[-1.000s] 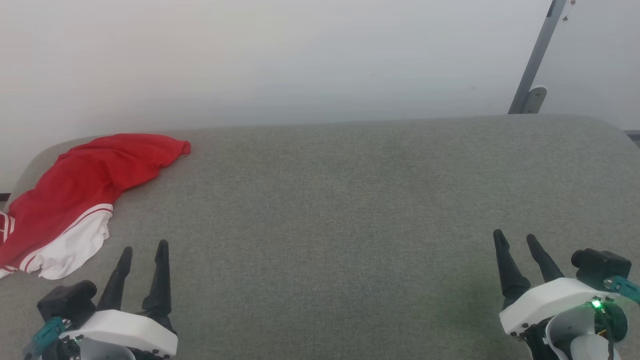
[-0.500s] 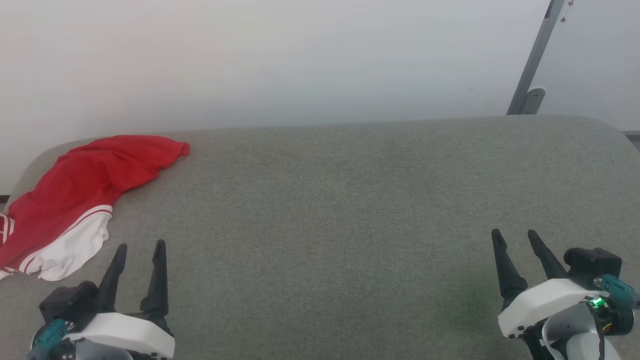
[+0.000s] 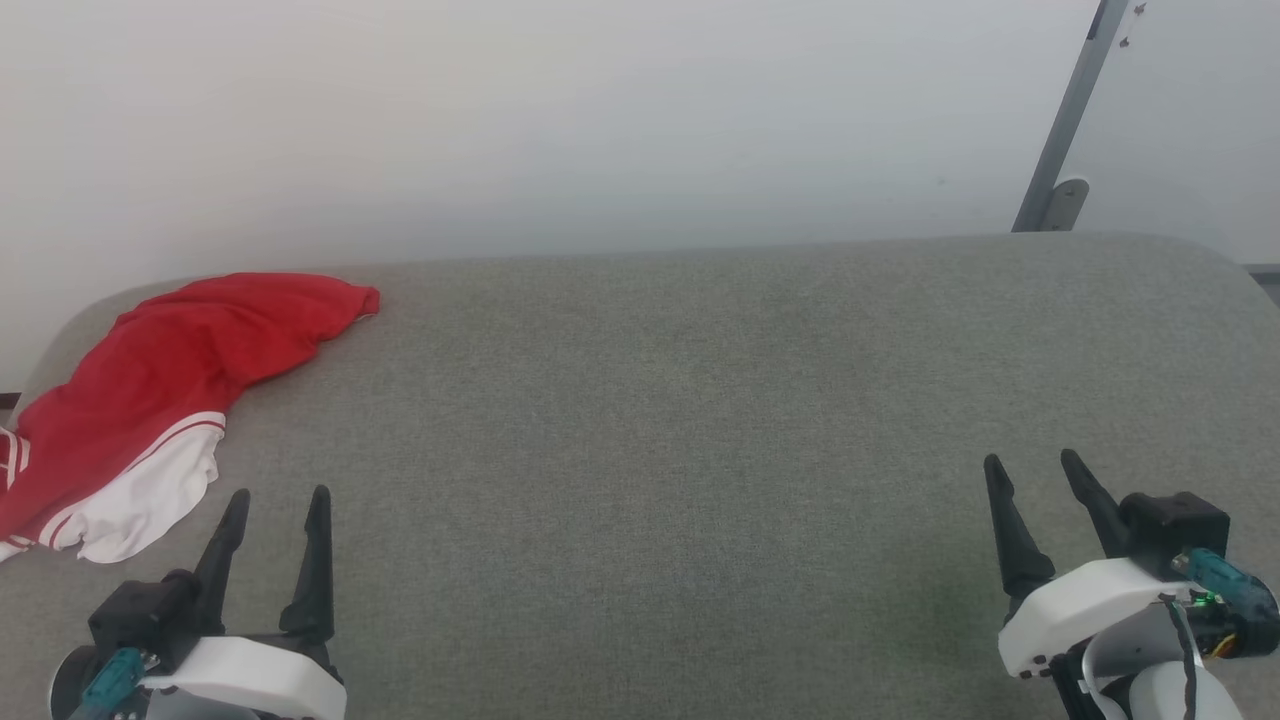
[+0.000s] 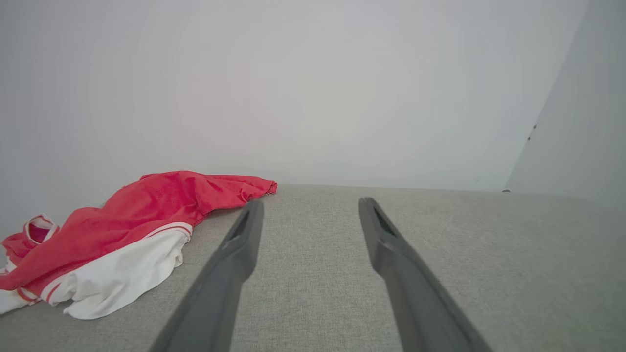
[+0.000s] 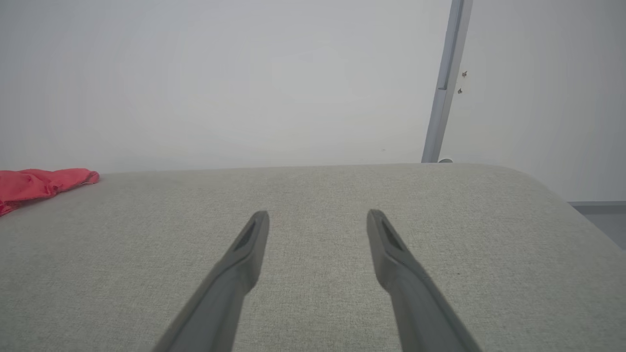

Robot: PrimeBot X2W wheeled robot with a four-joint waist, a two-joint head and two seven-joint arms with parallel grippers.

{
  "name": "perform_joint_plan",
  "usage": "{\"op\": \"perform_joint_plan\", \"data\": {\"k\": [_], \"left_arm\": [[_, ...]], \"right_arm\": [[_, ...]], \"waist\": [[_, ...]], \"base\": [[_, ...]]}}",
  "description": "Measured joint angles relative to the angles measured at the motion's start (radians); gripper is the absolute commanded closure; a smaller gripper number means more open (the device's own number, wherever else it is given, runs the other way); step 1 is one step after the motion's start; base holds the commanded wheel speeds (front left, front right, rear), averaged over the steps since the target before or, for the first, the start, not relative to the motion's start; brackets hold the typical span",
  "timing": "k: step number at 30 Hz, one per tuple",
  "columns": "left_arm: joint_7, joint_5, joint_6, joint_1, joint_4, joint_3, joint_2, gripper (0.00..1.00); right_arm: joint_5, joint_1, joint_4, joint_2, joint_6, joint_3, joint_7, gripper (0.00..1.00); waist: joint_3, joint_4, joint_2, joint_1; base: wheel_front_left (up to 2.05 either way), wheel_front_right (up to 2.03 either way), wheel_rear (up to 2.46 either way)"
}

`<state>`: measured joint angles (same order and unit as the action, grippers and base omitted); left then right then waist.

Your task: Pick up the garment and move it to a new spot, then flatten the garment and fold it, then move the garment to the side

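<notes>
The garment (image 3: pixel 150 390), a bright red T-shirt with a white sleeve and thin red stripe trim, lies crumpled at the far left of the grey upholstered surface (image 3: pixel 700 400), partly over its left edge. In the left wrist view the garment (image 4: pixel 137 220) sits left of my fingers, its neck opening at the far left. My left gripper (image 3: pixel 278 493) stands open at the lower left, just right of the white sleeve, holding nothing. Far from the shirt, at the lower right, my right gripper (image 3: pixel 1030 457) is open and empty too. The right wrist view shows a red edge of the garment (image 5: pixel 44 182) at the far left.
A white wall rises right behind the surface's back edge. A grey metal post (image 3: pixel 1065 130) leans at the back right, with its foot (image 3: pixel 1062 205) behind the surface. The surface's corners are rounded, and a strip of floor (image 5: pixel 601 215) shows past the right edge.
Both grippers have stayed in about the same place in the head view, and the right wrist has turned a little. The garment lies as before.
</notes>
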<state>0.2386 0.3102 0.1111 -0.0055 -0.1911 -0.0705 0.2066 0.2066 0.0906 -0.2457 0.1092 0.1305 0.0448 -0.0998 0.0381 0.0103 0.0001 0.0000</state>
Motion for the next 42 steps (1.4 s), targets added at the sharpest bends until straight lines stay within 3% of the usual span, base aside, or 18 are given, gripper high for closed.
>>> {"op": "perform_joint_plan", "data": {"k": [14,29,42], "left_arm": [[0.022,-0.067,0.008,0.003,0.006,-0.01,0.003,0.0],[0.023,-0.05,0.012,0.003,0.0,-0.018,0.002,0.0],[0.023,-0.005,-0.001,0.001,-0.028,-0.072,-0.008,0.0]], "right_arm": [[-0.095,0.0,0.014,0.002,0.0,-0.004,-0.022,0.0],[-0.095,0.0,0.013,0.004,0.0,-0.014,-0.033,0.0],[-0.086,0.001,0.009,0.012,0.0,-0.075,-0.042,0.0]], "waist": [[0.004,-0.002,0.0,0.0],[0.007,-0.006,0.0,0.0],[0.022,-0.089,0.0,0.0]], "base": [[0.0,0.0,0.0],[0.0,0.0,0.0],[0.0,0.0,0.0]]}}
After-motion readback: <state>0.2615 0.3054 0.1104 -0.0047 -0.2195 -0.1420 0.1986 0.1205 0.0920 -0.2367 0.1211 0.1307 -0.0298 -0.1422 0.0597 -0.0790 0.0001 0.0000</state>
